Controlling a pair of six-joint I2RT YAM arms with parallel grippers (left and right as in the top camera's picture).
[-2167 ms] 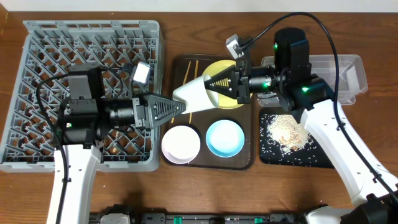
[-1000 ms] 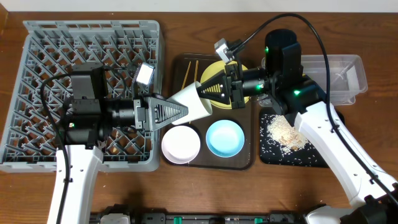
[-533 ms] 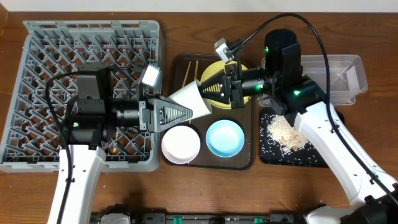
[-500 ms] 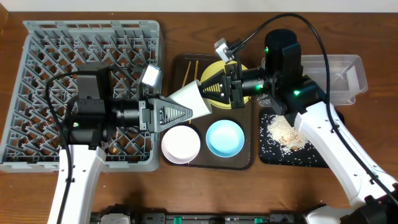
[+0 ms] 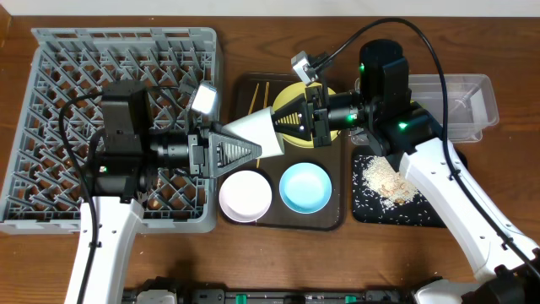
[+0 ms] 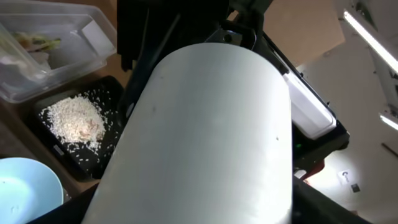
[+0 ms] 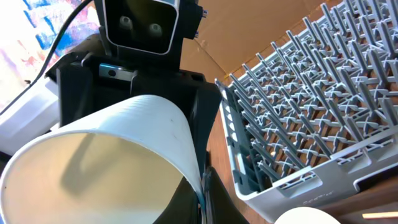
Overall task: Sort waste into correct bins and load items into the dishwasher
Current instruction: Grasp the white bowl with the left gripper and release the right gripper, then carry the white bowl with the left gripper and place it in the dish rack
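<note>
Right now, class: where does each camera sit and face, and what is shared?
Overhead: above the table, looking down; left arm and right arm show.
Left wrist: on the left arm, looking past the white cup at the right arm and food scraps.
Right wrist: on the right arm, looking into the cup toward the dish rack; own fingertip shows.
All share the cup.

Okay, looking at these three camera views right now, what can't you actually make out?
Left gripper hold: in the left wrist view, the white cup fills the frame and hides the fingers.
Right gripper hold: in the right wrist view, the bottom edge cuts it off at the cup's rim.
Yellow plate: overhead, mostly under the right gripper.
Clear tub contents: too small overhead, cut by the edge in the left wrist view.
</note>
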